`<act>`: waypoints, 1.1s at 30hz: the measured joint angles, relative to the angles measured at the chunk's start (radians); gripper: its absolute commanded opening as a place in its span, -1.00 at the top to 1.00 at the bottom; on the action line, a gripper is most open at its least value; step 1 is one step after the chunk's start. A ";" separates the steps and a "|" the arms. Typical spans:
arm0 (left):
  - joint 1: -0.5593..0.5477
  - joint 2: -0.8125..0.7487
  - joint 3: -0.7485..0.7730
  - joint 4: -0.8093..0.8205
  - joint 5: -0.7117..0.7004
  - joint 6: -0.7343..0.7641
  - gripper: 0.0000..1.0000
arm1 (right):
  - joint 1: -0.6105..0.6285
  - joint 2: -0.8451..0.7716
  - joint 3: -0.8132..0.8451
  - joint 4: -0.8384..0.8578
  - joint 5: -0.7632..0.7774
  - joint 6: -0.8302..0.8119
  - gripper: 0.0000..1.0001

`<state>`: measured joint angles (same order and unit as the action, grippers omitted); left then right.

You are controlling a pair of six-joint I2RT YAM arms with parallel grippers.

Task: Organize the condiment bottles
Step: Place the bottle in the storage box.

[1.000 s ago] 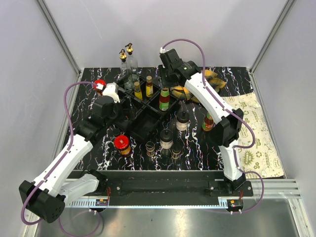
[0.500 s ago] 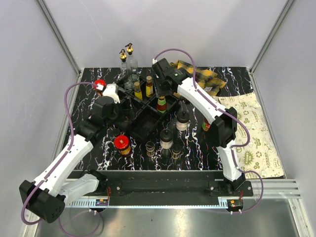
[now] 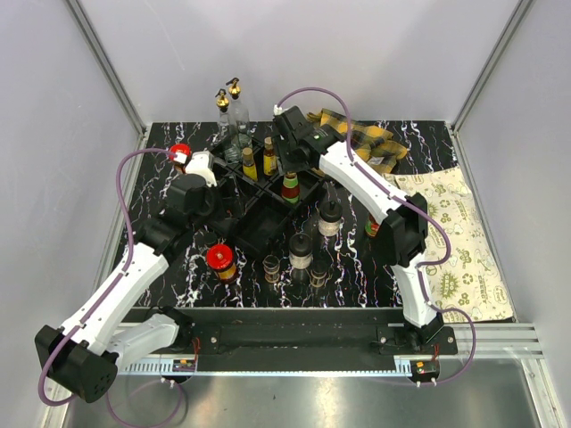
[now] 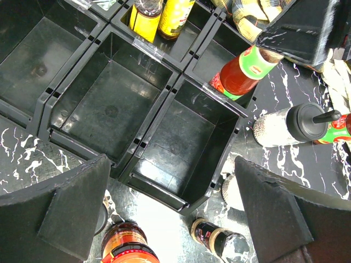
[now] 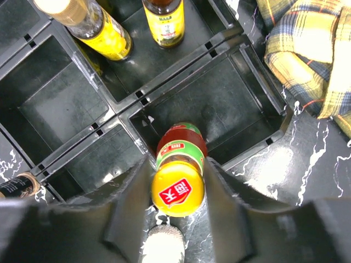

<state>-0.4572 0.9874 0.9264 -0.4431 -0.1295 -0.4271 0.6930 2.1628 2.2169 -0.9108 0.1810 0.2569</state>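
The right gripper (image 5: 178,170) is closed narrowly on a red sauce bottle (image 5: 177,192). Its two fingers (image 5: 129,208) press against either side of the neck, just below the yellow cap. The bottle stands upright with its lower part inside one compartment of the black tray (image 5: 181,96), the compartment nearest the plaid cloth (image 5: 307,60). Whether its base rests on the compartment floor cannot be told. In the next compartment beyond it stand two yellow-labelled bottles (image 5: 104,30), apart from the held one. The left gripper (image 4: 171,164) is spread wide with nothing between its fingers (image 4: 71,208), and it hangs over the near edge of the tray above two bare compartments, touching nothing. Below it on the marbled table (image 3: 161,259), outside the tray, stands a red-lidded jar (image 3: 220,259). Two black-capped shakers (image 3: 301,250) stand to the right of the jar, near the tray's front. A pair of gold-spouted glass bottles (image 3: 227,111) stands in a compartment at the far edge of the tray.
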 measured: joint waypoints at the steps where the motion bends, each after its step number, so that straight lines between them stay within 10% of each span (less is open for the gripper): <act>1: 0.000 0.000 0.000 0.000 0.000 0.000 -0.98 | 0.000 0.000 -0.002 0.000 0.001 -0.002 -0.23; 10: 0.000 0.000 0.000 0.000 -0.006 0.000 -0.98 | 0.002 -0.006 -0.011 -0.008 0.010 -0.012 -0.99; 21: 0.000 -0.009 0.000 -0.003 -0.013 0.000 -0.98 | 0.003 -0.211 -0.145 -0.002 0.118 0.014 -0.99; 33: 0.000 -0.019 0.000 -0.005 -0.014 0.000 -0.98 | -0.166 -0.733 -0.769 0.006 0.271 0.169 -1.00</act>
<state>-0.4572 0.9680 0.9264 -0.4484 -0.1432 -0.4271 0.5274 1.4296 1.4479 -0.9051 0.4522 0.4255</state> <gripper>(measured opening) 0.984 0.994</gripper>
